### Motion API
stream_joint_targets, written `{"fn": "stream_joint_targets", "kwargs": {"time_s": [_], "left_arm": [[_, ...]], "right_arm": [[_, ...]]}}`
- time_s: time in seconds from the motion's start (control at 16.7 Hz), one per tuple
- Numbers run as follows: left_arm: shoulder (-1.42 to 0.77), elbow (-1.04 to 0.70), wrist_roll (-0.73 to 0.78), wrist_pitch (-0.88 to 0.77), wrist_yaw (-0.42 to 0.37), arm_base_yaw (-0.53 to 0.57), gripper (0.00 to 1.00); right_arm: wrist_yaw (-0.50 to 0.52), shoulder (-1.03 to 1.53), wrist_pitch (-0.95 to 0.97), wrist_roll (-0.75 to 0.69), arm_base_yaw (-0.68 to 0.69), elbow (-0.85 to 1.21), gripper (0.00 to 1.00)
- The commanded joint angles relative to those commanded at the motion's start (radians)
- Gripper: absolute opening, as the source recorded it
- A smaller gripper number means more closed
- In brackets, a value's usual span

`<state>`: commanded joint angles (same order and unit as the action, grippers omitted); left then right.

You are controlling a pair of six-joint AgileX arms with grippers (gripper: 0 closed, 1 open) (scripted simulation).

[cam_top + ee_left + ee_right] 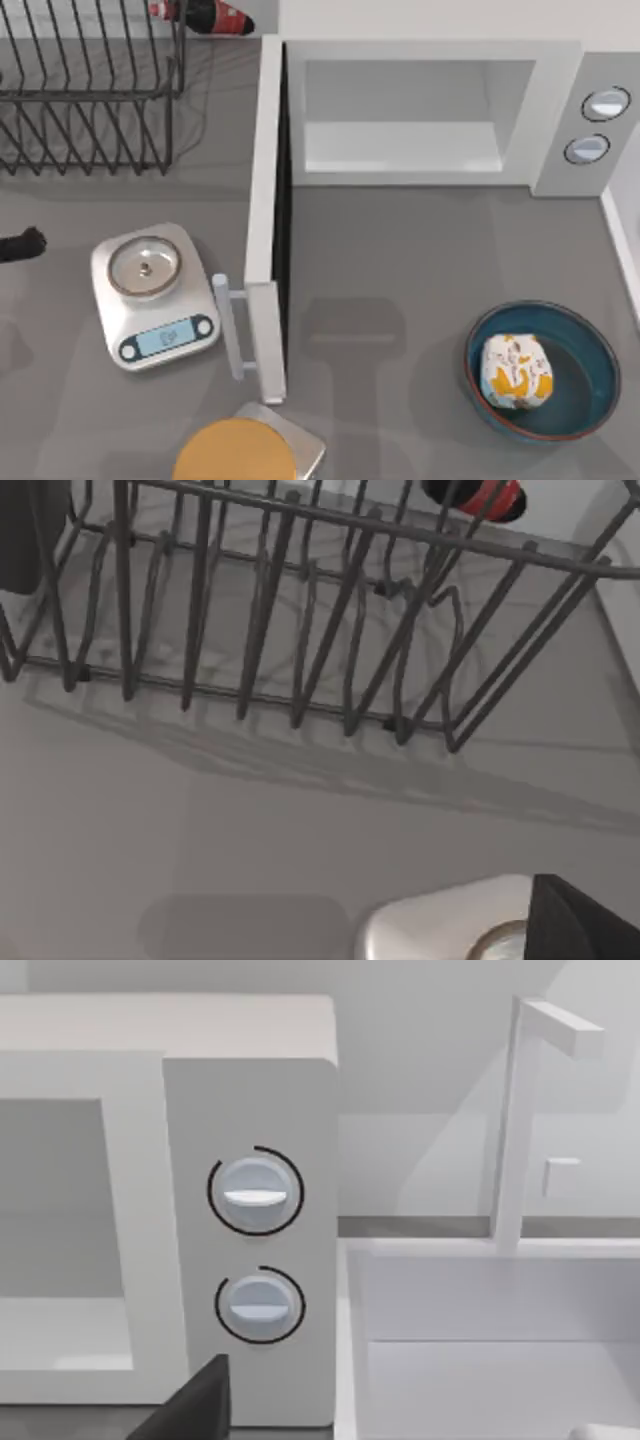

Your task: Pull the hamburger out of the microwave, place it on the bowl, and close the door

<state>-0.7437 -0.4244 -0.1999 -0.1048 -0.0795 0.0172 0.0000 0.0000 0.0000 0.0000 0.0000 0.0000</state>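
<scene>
The hamburger (517, 372), a white wrap with yellow-orange marks, lies inside the blue bowl (590, 385) at the front right of the table. The white microwave (560, 110) stands at the back with its cavity bare. Its door (263, 220) is swung fully open toward the front, with the bar handle (233, 325) facing left. My left gripper (22, 243) sits at the table's left edge, left of the scale and open, its dark fingers (575, 920) wide apart. A dark edge of my right gripper (195, 1405) shows before the microwave's knobs (255, 1192).
A silver scale (190, 330) sits just left of the door handle. An orange disc (235, 452) on a silver plate lies at the front, below the door's end. A wire dish rack (90, 90) and a cola bottle (205, 15) stand back left. A white sink (500, 1340) adjoins the microwave's right.
</scene>
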Motion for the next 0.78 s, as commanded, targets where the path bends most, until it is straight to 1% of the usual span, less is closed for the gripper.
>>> {"fn": "stream_joint_targets", "kwargs": {"time_s": [0.24,0.42,0.54,0.6,0.78], "left_arm": [[-0.197,-0.197,-0.119,-0.241,0.241,0.317,0.00],[-0.297,-0.305,-0.186,-0.386,0.392,0.488,0.00],[-0.331,-0.346,-0.212,-0.444,0.450,0.551,0.00],[-0.339,-0.356,-0.219,-0.458,0.465,0.566,0.00],[-0.341,-0.359,-0.221,-0.463,0.469,0.571,0.00]], "right_arm": [[0.000,0.000,0.000,0.000,0.000,0.000,1.00],[0.000,0.000,0.000,0.000,0.000,0.000,1.00],[0.000,0.000,0.000,0.000,0.000,0.000,1.00],[0.000,0.000,0.000,0.000,0.000,0.000,1.00],[0.000,0.000,0.000,0.000,0.000,0.000,1.00]]}}
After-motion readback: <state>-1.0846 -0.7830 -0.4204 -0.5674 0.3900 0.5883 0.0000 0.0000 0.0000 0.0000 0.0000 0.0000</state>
